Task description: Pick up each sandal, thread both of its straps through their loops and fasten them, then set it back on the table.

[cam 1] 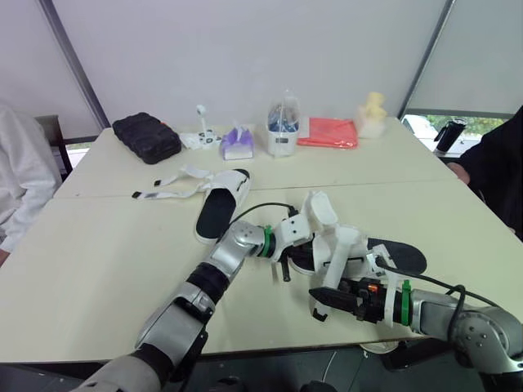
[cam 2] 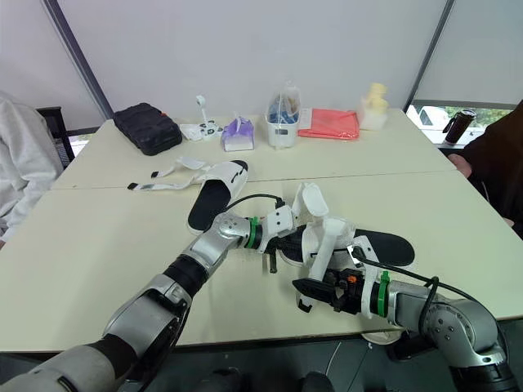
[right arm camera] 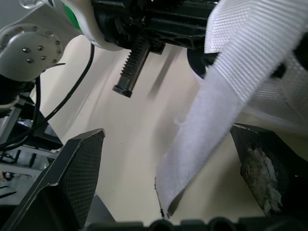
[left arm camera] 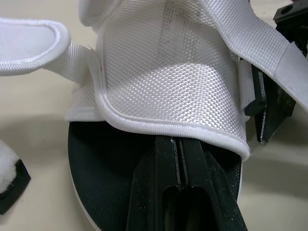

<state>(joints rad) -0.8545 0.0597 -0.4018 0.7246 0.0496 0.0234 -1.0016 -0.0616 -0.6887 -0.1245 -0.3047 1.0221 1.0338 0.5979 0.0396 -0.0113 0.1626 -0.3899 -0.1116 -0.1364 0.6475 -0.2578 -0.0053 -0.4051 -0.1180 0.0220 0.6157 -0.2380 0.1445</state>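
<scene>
My left claw (left arm camera: 177,149) is closed, tips tucked under the near sandal's mesh flap. My right claw (right arm camera: 166,132) gapes around its loose strap (right arm camera: 226,91) (unpinched). The second sandal (cam 1: 222,204) lies beyond, before one black case (cam 1: 147,136).

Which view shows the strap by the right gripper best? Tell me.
Right wrist view: the strap hangs inside the open right gripper, free end visible. Eye views show it distant; the left wrist view, partly.

Cream table (cam 1: 98,261), white wall (cam 1: 245,49), window (cam 1: 482,122)
</scene>
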